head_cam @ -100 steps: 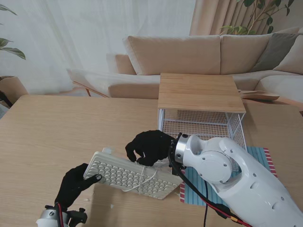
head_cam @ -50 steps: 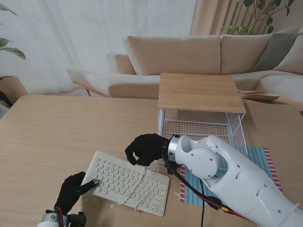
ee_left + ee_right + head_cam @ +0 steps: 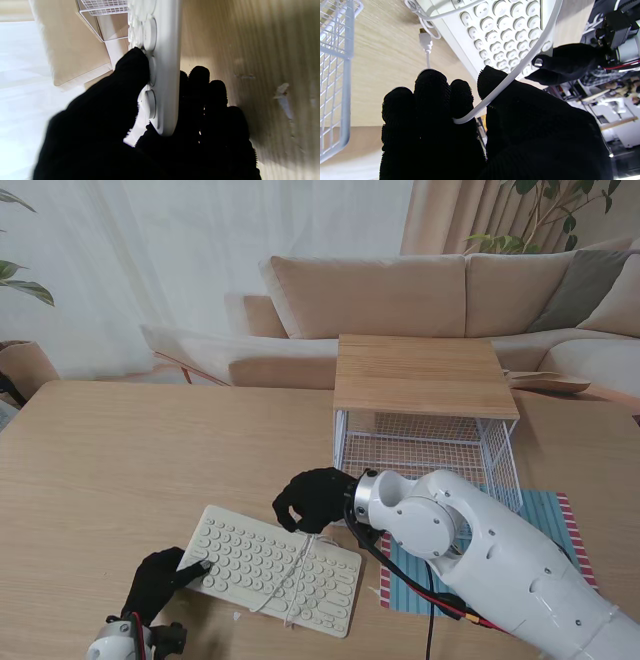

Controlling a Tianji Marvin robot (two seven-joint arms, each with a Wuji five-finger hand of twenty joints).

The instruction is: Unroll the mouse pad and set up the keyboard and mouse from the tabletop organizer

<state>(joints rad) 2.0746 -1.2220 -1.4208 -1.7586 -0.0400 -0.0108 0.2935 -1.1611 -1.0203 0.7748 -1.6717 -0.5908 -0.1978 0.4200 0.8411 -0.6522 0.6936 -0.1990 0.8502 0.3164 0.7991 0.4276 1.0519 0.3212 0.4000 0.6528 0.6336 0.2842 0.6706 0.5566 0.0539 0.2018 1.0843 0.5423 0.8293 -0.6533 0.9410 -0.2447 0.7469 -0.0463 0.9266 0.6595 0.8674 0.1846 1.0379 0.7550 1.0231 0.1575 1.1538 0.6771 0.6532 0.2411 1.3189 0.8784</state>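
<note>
On the tabletop point(image 3: 110, 470), at 7 o'clock from the wire organizer point(image 3: 425, 440), lies the white keyboard point(image 3: 272, 568). Left hand point(image 3: 160, 580) pinches its near-left corner, thumb on keys. Right hand point(image 3: 315, 498) at far edge, fingers closed around the white cable point(image 3: 515, 72). Striped mouse pad point(image 3: 555, 515) at 5 o'clock from the organizer.

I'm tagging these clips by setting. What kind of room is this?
Probably a living-room set staged in a lab or workshop: a beige fabric sofa, sheer white curtains and leafy houseplants stand behind the light wooden table.
</note>
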